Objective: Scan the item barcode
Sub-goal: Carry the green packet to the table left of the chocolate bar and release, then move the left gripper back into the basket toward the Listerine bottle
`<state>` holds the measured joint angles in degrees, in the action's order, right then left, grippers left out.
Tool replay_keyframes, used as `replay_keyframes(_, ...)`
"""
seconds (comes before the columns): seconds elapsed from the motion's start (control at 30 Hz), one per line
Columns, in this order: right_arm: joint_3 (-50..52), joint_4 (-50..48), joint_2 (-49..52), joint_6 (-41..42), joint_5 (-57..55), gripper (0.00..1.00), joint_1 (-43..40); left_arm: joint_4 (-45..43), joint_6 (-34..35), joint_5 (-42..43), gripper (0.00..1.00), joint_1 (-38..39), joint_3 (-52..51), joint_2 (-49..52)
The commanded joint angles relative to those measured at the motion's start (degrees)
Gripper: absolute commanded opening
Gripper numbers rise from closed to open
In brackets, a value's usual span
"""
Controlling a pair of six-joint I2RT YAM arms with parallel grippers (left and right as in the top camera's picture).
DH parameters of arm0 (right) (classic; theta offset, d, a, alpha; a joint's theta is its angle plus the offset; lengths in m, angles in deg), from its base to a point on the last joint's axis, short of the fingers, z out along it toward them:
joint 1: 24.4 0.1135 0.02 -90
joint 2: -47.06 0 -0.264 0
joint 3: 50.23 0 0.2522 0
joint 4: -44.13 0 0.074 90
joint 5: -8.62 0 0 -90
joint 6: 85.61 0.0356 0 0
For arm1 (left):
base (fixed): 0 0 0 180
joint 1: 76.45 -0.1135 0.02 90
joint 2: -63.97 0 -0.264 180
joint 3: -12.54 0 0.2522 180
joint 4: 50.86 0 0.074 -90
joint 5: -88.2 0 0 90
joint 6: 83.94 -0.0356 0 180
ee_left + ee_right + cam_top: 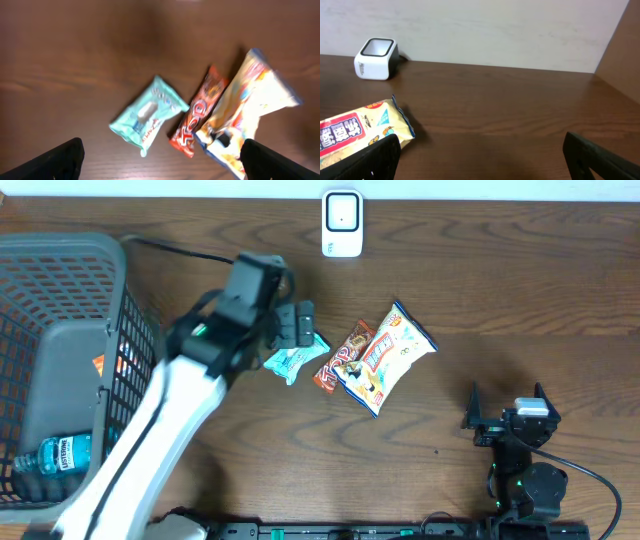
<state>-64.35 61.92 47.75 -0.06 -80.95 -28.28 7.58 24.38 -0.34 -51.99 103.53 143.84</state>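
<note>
Three packets lie together mid-table: a teal packet (293, 361) (149, 114), a red-orange bar (342, 357) (200, 112) and a white-and-yellow snack bag (388, 357) (245, 107) (355, 132). The white barcode scanner (341, 224) (376, 59) stands at the table's far edge. My left gripper (298, 325) (162, 160) hovers open high above the teal packet, holding nothing. At the near right my right gripper (506, 408) (482, 155) stands open and empty, facing the far wall over bare wood.
A grey mesh basket (60, 250) fills the left side, with a blue-labelled bottle (65, 452) lying in it. A black cable (180, 250) runs from behind the basket up to my left gripper. A wall (495, 30) rises behind the scanner.
</note>
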Motion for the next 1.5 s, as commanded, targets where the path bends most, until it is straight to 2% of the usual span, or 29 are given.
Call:
replay_keyframes(0.0,0.0,0.2,-0.2,-0.5,-0.1,0.99,0.5,0.3,-1.2,-8.4,1.00,-0.7,0.3,-9.3)
replay_keyframes(0.2,0.0,0.2,-0.2,-0.5,-0.1,0.99,0.5,0.4,-1.2,-17.7,1.00,-5.8,0.7,-22.3)
replay_keyframes(0.47,0.0,0.2,-0.2,-0.5,-0.1,0.99,0.5,2.5,-1.2,-18.1,1.00,-17.3,0.7,-31.1)
replay_keyframes(0.73,0.0,0.2,-0.2,-0.5,-0.1,0.99,0.5,-1.1,-0.8,-18.1,1.00,-30.0,0.8,-29.7)
replay_keyframes(0.9,0.0,0.2,-0.2,-0.5,-0.1,0.99,0.5,-1.0,3.8,-18.0,1.00,-38.4,0.8,-28.3)
replay_keyframes(1.47,0.0,0.2,-0.1,-0.5,-0.1,0.99,0.5,-1.3,10.0,-18.0,1.00,-50.2,2.6,-20.0)
